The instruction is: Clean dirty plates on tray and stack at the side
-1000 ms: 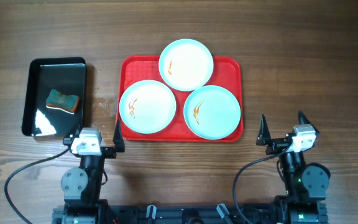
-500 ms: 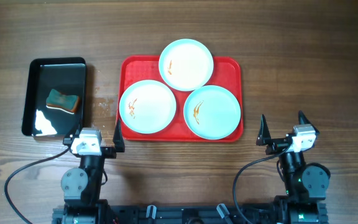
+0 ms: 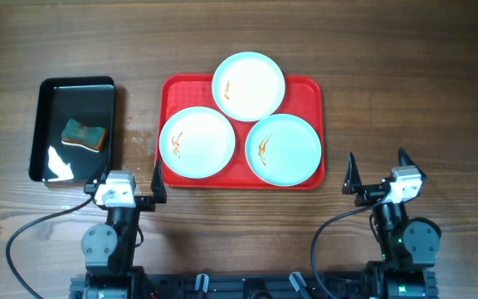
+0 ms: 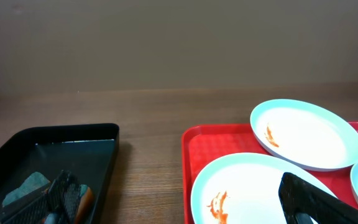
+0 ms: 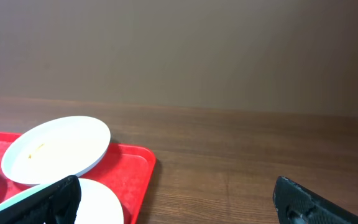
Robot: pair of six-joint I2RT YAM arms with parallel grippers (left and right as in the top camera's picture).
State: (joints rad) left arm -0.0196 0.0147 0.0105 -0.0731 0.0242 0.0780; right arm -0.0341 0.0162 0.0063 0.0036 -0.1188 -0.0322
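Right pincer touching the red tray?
Apart. Overhead view: a strip of bare table lies between the right pincer and the red tray.

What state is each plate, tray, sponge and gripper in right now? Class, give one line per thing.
red tray: holds all three plates
far plate: sauce-smeared, overhanging red tray's far rim
left plate: sauce-smeared, flat on red tray
right plate: sauce-smeared, flat on red tray
sponge: lying in black tray, untouched
black tray: holds the sponge
left gripper: open, empty
right gripper: open, empty
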